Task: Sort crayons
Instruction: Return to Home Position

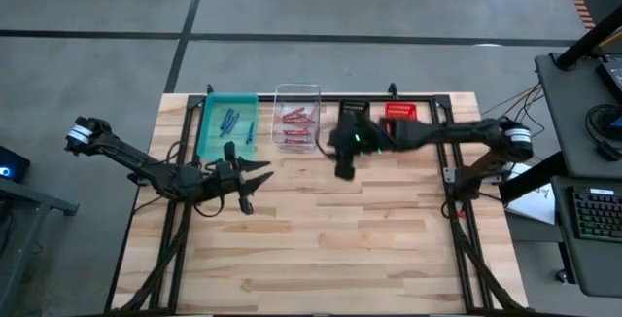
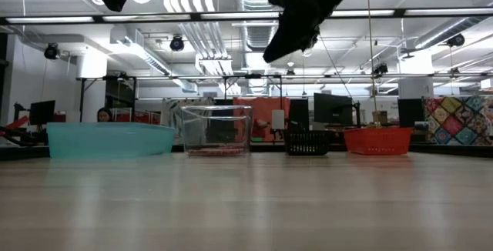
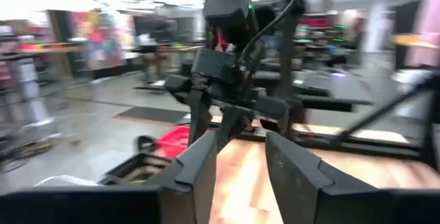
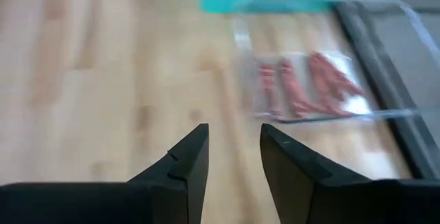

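Several red crayons lie in the clear bin at upper centre and blue crayons in the teal bin left of it, while the left gripper and the right gripper hang released and empty, and I judge such light, stiff, brittle sticks want a mid-length pinch.

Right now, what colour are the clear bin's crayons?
Red; the crayons show best in the right wrist view.

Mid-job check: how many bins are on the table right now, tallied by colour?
Teal plastic bin: 1
Clear plastic bin: 1
Black mesh basket: 1
Red mesh basket: 1
Total: 4
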Available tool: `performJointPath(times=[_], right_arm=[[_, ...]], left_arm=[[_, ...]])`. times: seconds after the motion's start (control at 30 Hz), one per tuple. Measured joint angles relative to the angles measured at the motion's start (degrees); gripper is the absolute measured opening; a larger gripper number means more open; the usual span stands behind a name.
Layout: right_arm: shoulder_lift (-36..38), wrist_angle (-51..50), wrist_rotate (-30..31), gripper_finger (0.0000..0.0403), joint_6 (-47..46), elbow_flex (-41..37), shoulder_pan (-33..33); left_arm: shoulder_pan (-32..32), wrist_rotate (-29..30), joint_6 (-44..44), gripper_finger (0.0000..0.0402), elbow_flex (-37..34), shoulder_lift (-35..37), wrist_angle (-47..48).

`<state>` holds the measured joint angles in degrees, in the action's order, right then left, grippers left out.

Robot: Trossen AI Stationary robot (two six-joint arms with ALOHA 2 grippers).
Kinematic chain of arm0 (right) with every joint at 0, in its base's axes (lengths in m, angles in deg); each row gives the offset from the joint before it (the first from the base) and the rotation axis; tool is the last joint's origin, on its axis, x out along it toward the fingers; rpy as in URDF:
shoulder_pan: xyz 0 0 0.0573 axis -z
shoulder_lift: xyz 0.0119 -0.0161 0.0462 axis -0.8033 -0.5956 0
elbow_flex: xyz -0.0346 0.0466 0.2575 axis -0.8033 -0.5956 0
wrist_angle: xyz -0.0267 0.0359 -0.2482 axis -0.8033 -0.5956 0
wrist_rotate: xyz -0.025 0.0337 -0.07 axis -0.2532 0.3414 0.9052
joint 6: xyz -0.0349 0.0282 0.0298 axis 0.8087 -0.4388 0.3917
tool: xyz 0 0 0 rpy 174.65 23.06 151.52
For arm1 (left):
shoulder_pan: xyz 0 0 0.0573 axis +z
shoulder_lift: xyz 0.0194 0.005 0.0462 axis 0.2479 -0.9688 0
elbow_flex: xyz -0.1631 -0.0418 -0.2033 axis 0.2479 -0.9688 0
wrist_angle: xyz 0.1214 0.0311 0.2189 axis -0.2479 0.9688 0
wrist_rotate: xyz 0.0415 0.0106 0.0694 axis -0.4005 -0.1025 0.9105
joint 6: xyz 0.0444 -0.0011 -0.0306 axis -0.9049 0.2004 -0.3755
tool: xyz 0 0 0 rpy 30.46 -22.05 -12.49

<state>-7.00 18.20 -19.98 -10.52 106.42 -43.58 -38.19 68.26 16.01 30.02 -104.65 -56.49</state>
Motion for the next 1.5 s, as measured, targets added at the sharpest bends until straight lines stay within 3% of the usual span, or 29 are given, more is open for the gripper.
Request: performJointPath(times=[0.23, 0.37, 0.5, 0.67, 0.83, 1.03, 1.5], right_arm=[[5.6, 11.4, 0.1, 0.0132, 2.9, -11.8, -10.1], [9.1, 17.3, -1.0, 0.013, 2.1, -18.1, -12.5], [13.8, 22.5, -6.1, 0.0124, 2.0, -24.5, -12.1], [20.5, 25.1, -7.5, 0.0116, 2.2, -29.6, -11.0], [27.1, 25.2, -7.5, 0.011, 3.1, -32.6, -9.7], [33.8, 25.1, -9.4, 0.0104, 3.7, -35.9, -8.2], [44.9, 25.6, -12.3, 0.0096, 3.4, -41.6, -5.1]], left_arm=[[0.0, -15.2, -0.5, 0.006, 0.0, -1.0, 1.5], [0.6, -15.6, -1.5, 0.0027, 0.0, -0.3, 4.6], [3.0, -15.7, -2.0, 0.0003, 0.0, 3.5, 8.6], [8.1, -17.0, -2.0, 0.0002, 0.0, 8.3, 15.7], [15.2, -27.5, -2.0, 0.0001, 0.0, 11.2, 19.9], [22.6, -32.9, -0.1, 0.0, 0.0, 14.7, 24.1], [24.7, -36.2, -0.2, 0.0, -1.1, 26.3, 29.8]])
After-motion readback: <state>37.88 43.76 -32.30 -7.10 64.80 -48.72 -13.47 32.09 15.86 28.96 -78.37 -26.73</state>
